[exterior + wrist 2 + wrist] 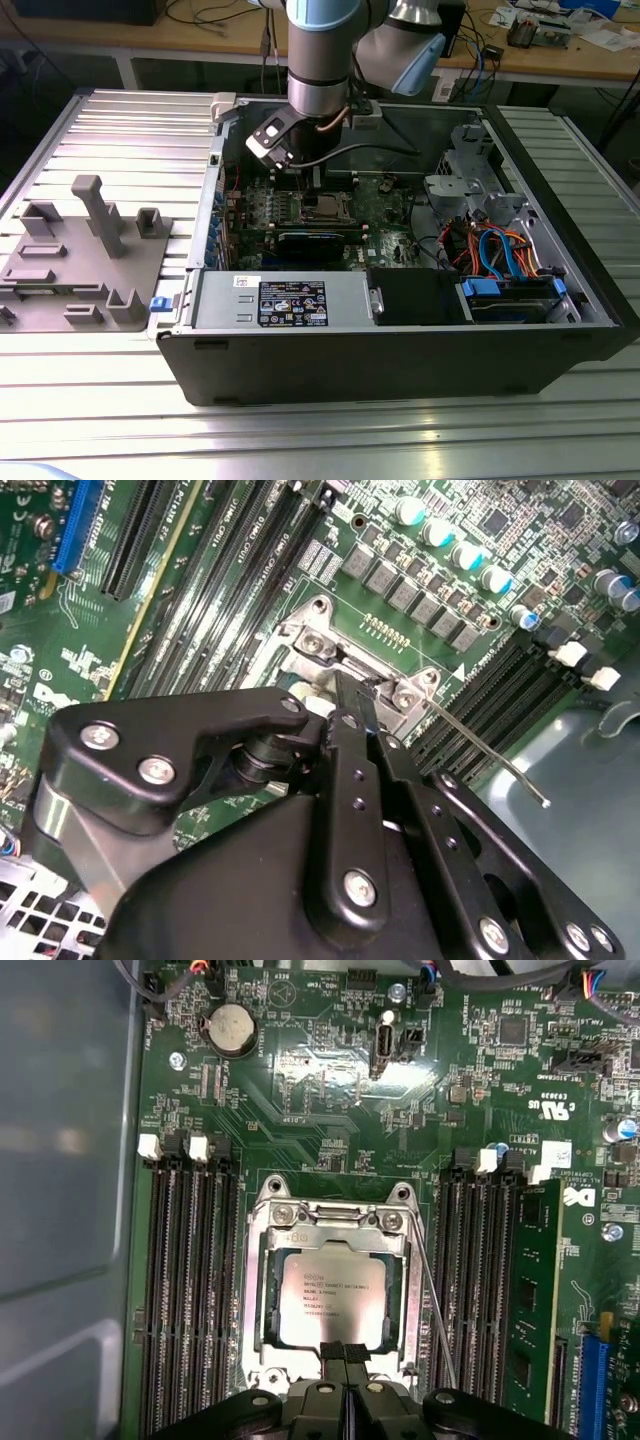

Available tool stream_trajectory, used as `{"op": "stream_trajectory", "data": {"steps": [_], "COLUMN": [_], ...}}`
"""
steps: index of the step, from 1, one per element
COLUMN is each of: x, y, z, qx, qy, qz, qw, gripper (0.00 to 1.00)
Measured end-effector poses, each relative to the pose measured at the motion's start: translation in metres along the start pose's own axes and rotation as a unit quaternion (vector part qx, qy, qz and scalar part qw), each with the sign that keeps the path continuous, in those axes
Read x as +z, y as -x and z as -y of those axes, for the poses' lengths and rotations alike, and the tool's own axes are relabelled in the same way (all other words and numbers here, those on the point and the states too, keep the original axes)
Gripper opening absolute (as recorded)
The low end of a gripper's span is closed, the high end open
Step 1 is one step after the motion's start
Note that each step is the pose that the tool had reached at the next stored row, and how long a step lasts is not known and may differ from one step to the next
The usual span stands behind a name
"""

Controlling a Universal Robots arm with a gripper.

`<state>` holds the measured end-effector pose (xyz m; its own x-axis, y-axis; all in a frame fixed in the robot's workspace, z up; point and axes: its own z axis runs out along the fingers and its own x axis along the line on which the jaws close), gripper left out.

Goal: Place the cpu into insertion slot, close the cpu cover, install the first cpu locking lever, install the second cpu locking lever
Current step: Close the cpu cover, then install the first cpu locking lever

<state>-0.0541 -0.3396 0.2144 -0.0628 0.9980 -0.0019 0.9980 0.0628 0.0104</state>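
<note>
Ribbed metal table point(100, 130) carries an open computer case point(400, 350), grey fixture point(80, 260) at its nine o'clock in the exterior view. Inside, the gripper point(345, 1350), fingers pressed together, touches the cpu cover point(335, 1218) lowered around the cpu point(330, 1300) in the insertion slot point(268, 1300).

Place: robotics or electronics lab
Work surface: ribbed aluminium desk point(110, 120) carrying an open computer case point(400, 365)
Fixture: grey moulded parts holder point(85, 265)
Background: wooden desk point(130, 40) strewn with cables point(200, 14) and electronics point(540, 32)
</note>
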Motion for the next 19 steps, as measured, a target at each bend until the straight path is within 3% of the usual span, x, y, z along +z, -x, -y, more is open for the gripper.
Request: {"op": "stream_trajectory", "data": {"steps": [4, 7, 12, 19], "x": [-0.0004, 0.0001, 0.0004, 0.0004], "y": [-0.0002, -0.0001, -0.0005, -0.0005], "z": [-0.0019, -0.0136, -0.0227, -0.026], "qx": [0.0, 0.0, 0.0, 0.0], "qy": [0.0004, 0.0004, 0.0004, 0.0004], "qz": [0.0001, 0.0001, 0.0001, 0.0009], "qw": [1.0, 1.0, 1.0, 1.0], "gripper": [0.11, 0.11, 0.11, 0.11]}}
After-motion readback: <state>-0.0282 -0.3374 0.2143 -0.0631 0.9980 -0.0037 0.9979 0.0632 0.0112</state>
